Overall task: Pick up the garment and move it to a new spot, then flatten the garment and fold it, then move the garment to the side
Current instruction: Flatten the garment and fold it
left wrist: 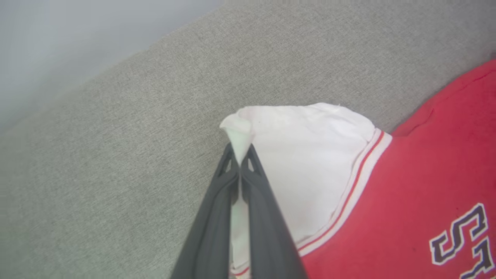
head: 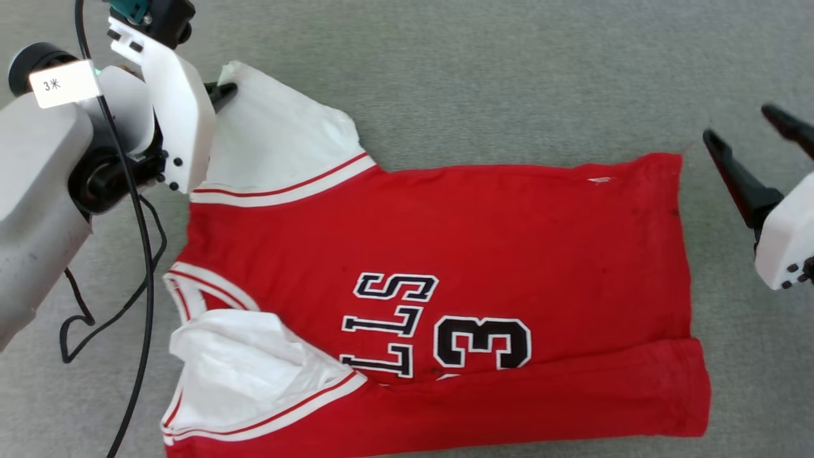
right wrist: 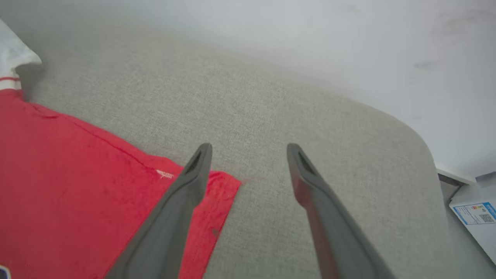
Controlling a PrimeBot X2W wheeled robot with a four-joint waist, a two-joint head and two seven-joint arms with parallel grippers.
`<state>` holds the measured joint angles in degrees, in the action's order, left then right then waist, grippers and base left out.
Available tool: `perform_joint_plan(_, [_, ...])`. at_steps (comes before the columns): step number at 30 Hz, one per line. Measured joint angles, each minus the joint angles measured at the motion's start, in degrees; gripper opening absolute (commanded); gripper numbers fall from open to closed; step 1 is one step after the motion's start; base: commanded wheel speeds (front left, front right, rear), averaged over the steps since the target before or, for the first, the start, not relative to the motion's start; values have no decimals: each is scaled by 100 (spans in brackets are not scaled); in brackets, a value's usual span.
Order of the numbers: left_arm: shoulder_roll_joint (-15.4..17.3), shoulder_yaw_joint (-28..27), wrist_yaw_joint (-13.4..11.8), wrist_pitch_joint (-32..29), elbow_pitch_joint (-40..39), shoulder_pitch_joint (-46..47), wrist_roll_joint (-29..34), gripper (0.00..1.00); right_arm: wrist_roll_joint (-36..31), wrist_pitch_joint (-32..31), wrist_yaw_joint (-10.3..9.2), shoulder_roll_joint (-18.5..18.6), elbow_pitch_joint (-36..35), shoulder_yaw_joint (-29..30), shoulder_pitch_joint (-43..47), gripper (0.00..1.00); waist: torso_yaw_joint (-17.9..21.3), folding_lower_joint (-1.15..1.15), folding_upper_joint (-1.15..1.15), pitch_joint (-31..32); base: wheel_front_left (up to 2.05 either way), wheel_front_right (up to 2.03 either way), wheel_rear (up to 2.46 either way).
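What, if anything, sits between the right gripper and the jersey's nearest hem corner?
Nothing visible. The right gripper is open beside the hem corner of the garment, with just bare grey surface between them. The left gripper is shut on the white sleeve.

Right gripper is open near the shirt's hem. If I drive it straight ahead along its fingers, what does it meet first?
Probably the grey woven surface, just past the hem corner of the red jersey shirt. The right gripper aims at bare cloth there, though its height above it is unclear.
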<state>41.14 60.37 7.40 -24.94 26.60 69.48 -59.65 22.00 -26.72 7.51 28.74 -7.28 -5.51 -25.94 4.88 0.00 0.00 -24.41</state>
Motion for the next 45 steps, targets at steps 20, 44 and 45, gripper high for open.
perform_joint_plan(20, [-168, 390, 1, 597, -589, 185, 42, 0, 878, -2265, -1, 610, 1981, -1335, -1218, 100, -676, 0, 0, -356, 0, 0, 0])
perform_joint_plan(44, [-54, 650, 1, 1378, -288, -257, -258, 0, 1162, -174, 2, 693, 2420, -1631, -694, 0, -716, 0, 0, 479, 0, 0, 0])
perform_joint_plan(45, [-35, 644, 0, 1413, -311, -343, -313, 0, 1183, -125, 2, 680, 2368, -1600, -572, 0, -716, 0, 0, 563, 0, 0, 0])
